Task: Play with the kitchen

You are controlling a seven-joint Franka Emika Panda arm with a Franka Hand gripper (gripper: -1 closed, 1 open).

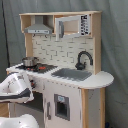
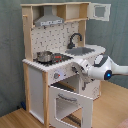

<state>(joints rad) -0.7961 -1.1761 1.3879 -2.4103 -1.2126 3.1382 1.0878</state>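
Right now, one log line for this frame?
arm at kitchen front | oven door open | pot on stove | claw state unclear

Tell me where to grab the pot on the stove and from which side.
Grip the pot by its rim, coming straight down from above. It stands upright and open-topped on the stove at the kitchen's counter, and the space under the range hood looks free.

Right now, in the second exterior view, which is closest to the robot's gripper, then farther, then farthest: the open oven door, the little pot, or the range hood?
From the gripper:
1. Open oven door: just below it, hanging down at the front.
2. Pot: up on the stove, toward the second exterior view's left.
3. Range hood: high up under the top shelf.
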